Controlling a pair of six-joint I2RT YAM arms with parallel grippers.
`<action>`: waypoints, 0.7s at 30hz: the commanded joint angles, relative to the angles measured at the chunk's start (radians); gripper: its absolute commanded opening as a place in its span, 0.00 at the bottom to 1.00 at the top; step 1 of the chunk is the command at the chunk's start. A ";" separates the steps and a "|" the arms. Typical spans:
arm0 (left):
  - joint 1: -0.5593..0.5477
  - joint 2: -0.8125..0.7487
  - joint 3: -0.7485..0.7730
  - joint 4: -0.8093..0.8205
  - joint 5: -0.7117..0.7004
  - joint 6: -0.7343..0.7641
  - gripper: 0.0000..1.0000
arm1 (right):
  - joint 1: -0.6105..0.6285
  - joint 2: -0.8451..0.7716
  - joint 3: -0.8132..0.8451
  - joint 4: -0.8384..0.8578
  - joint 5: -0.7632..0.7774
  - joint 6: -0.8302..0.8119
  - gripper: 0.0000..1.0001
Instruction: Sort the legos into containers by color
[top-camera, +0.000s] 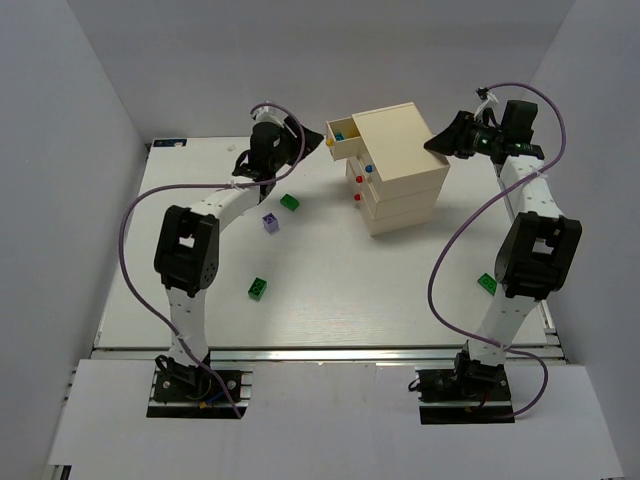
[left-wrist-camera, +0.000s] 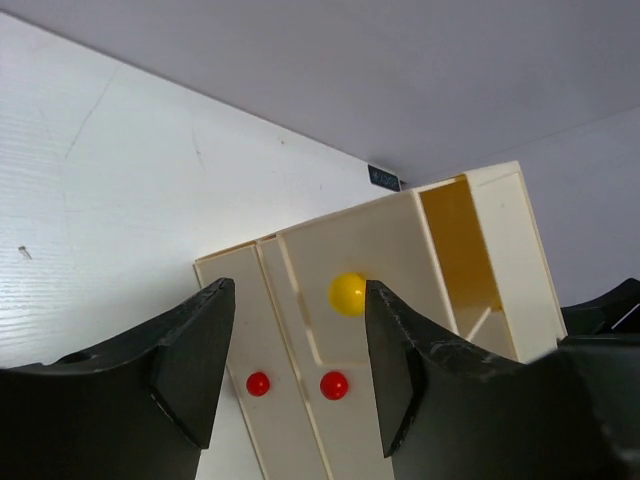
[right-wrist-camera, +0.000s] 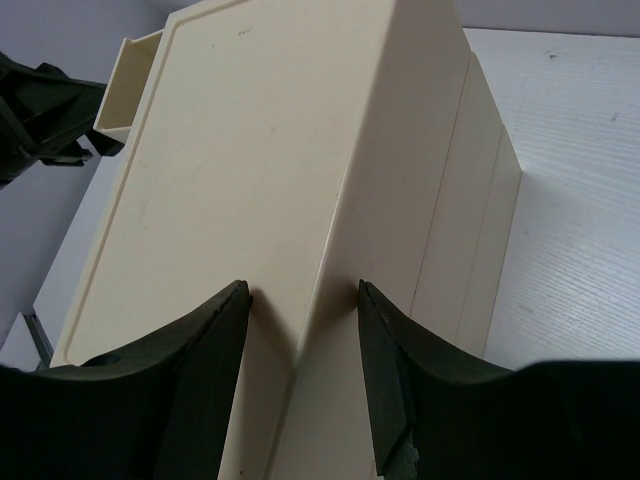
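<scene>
The right gripper (right-wrist-camera: 300, 300) clamps the back corner of the chest (top-camera: 405, 165) — likely bracing it. The left gripper (left-wrist-camera: 298, 350), jaws apart and empty, faces the pulled-out top drawer (top-camera: 338, 138); green legos (top-camera: 290, 202) lie scattered on the table (top-camera: 330, 300).

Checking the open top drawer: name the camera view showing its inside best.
Top external: the open top drawer shows its contents from above. Left wrist sees only its front with the yellow knob and a slice of its inside; right wrist catches one corner.
</scene>
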 joint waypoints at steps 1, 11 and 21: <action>0.009 0.042 0.105 -0.046 0.062 -0.036 0.64 | 0.012 0.000 -0.020 -0.065 -0.024 -0.017 0.53; 0.009 0.159 0.213 -0.008 0.216 -0.079 0.60 | 0.015 0.014 0.003 -0.109 -0.024 -0.043 0.51; -0.001 0.291 0.388 -0.054 0.339 -0.099 0.59 | 0.018 0.031 0.019 -0.147 -0.037 -0.067 0.49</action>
